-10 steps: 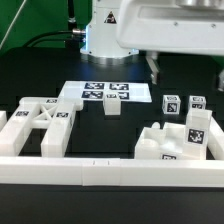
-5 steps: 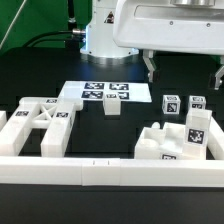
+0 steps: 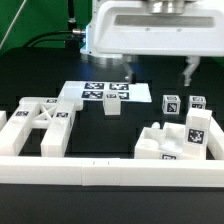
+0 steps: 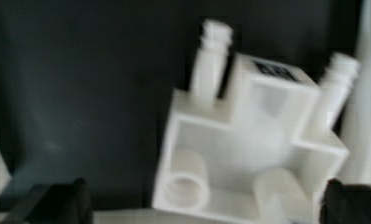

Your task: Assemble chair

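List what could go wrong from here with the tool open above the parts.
The tool hangs open, empty, near a small cube with another cube close beside it; descending may knock one. In the blurred wrist view the tagged part looks skewed to the fingers, so closing might twist it.

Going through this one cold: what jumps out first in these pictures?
The big white arm fills the exterior view's top, its jaws wide open and empty. Below, on the exterior view's left, lies the X-braced frame. On its right sit a notched block and two small cubes, with the marker board farther back between them.
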### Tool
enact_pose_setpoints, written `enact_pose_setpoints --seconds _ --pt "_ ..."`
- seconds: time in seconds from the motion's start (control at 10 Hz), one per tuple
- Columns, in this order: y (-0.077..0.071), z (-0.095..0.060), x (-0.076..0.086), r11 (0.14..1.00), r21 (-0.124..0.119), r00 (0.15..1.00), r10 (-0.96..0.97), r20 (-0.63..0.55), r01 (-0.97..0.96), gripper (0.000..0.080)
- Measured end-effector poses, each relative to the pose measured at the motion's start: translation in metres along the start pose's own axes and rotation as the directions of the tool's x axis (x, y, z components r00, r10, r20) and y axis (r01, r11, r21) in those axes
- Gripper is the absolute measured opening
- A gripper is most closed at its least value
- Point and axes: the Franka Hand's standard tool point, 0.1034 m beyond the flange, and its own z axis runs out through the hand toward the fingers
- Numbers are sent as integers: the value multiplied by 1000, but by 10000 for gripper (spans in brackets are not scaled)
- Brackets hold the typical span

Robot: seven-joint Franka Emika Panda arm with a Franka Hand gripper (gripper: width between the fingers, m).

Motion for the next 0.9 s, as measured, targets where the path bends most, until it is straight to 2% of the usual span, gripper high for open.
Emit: enact_pose_setpoints --seconds 0.3,0.4,0.5,0.7,0.9 --pt "-2 0 1 1000 1 1000 -4 13 4 649" --pt "3 1 1 999 0 999 -35 -1 35 649" --pt "19 5 -10 998 -8 998 -64 -19 64 649" --pt "43 16 -42 985 -37 985 -169 -20 168 649" --pt "61 22 -54 980 -52 981 -191 -13 190 649"
